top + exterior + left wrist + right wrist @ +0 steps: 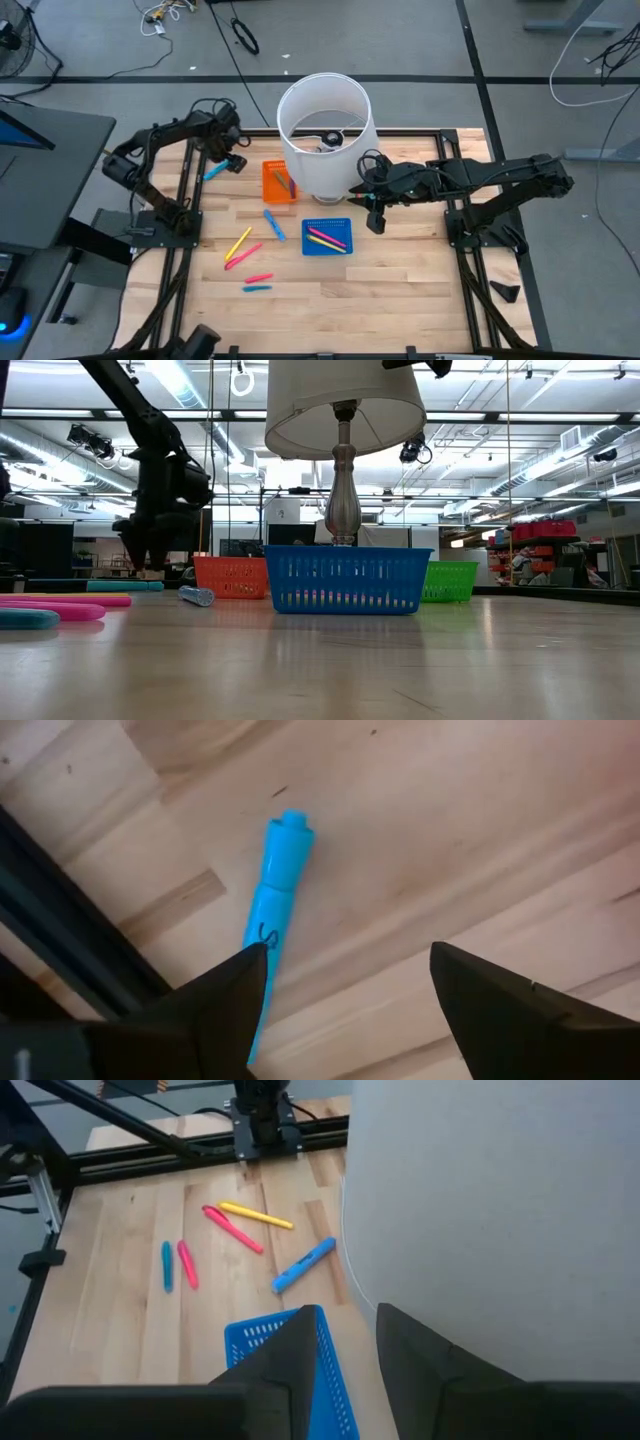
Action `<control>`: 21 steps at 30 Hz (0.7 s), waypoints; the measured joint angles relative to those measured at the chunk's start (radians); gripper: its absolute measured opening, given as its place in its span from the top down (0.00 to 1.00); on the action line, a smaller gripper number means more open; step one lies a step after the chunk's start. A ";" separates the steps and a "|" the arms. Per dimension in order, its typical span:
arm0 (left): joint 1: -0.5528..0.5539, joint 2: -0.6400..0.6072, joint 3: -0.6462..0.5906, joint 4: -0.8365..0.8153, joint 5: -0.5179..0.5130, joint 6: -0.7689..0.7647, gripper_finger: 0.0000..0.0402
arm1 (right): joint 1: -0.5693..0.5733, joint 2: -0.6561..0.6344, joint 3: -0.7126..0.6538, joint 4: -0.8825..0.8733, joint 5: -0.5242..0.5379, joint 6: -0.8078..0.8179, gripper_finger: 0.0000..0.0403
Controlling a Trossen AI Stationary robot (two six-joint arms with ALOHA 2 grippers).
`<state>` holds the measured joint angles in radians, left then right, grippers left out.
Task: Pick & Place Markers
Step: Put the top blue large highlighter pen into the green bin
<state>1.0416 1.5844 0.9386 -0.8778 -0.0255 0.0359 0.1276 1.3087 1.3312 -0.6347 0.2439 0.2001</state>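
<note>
A light-blue marker (278, 885) lies flat on the wood near the table's left rail (215, 172). My left gripper (350, 985) is open and hovers just above it (233, 160), one finger over the marker's lower end. Other markers lie loose mid-table: blue (274, 224), yellow (238, 243), pink (258, 277) and teal (256, 288). More lie in the orange tray (268, 185) and the blue tray (340, 249). My right gripper (345, 1345) holds nothing, its fingers a narrow gap apart; it hangs beside the lamp, over the blue tray's right side (374, 218).
A tall lamp with a white shade (325, 130) stands at the table's far middle and hides what is under it. A green tray (450, 580) sits behind the blue one in the low view. Black frame rails (185, 200) run along both sides. Bare wood lies along the near edge.
</note>
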 joint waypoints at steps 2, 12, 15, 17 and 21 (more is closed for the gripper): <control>0.000 0.012 0.017 -0.006 0.001 -0.024 0.32 | 0.000 0.000 0.000 -0.002 0.000 0.000 0.73; 0.025 0.020 0.104 0.020 -0.006 -0.130 0.32 | 0.001 0.000 0.000 -0.006 -0.001 0.010 0.73; 0.050 0.020 0.116 0.012 -0.003 -0.135 0.29 | 0.001 0.000 0.000 -0.006 -0.001 0.012 0.73; 0.069 0.021 0.116 0.007 0.007 -0.138 0.28 | 0.001 0.000 0.000 -0.006 -0.001 0.013 0.73; 0.077 0.050 0.135 0.014 0.016 -0.157 0.28 | 0.001 0.000 0.000 -0.007 -0.021 0.021 0.73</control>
<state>1.1191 1.6341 1.0732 -0.8633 -0.0094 -0.1211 0.1284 1.3083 1.3312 -0.6414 0.2230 0.2211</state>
